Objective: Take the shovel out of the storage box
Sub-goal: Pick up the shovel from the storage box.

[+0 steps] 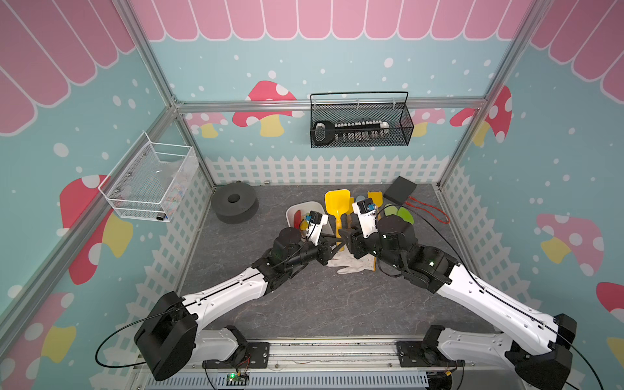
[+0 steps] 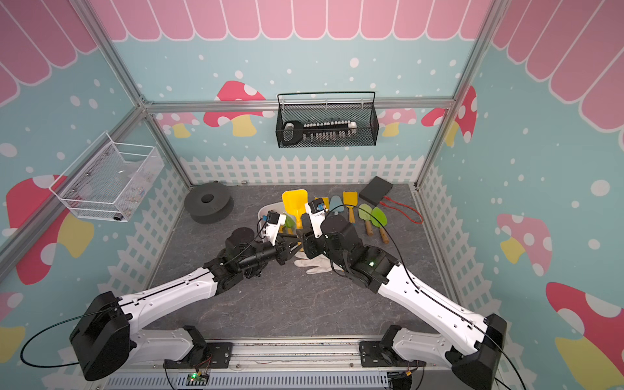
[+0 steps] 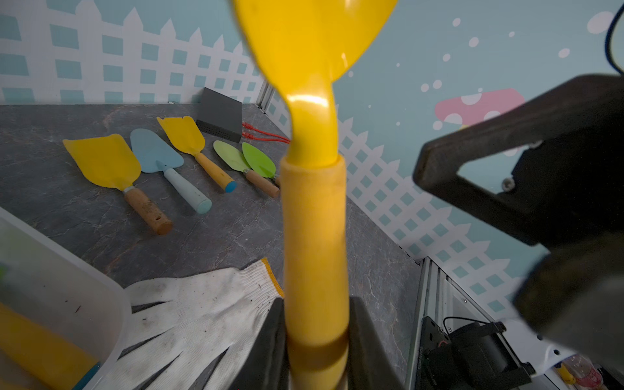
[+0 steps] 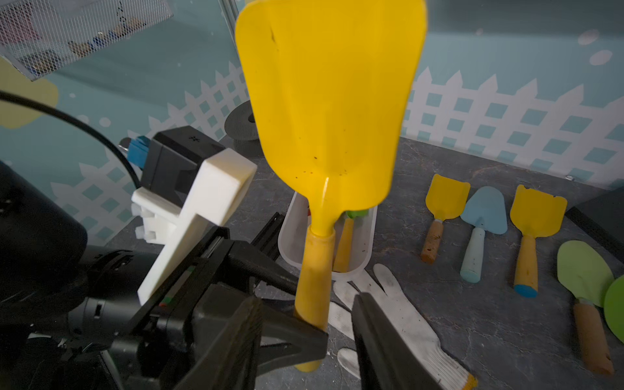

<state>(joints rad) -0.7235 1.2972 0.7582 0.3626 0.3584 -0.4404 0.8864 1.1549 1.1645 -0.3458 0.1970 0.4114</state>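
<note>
Looking at the left gripper [image 3: 315, 344], you see its fingers clamped on the handle of the yellow plastic shovel [image 4: 331, 111], held upright with its broad blade up. It hangs clear of the white smooth plastic storage box [image 1: 304, 207], just right of it, above the white knitted glove [image 3: 189, 314]. Your right gripper [image 4: 309, 324] flanks the same handle with fingers parted, a gap showing beside it. A row of small coloured trowels [image 3: 155, 152] lies farther right on the grey marbled tabletop [image 1: 320, 304]

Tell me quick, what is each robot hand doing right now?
Left hand: closed on the yellow shovel, by its handle.
Right hand: open, holding nothing.
</note>
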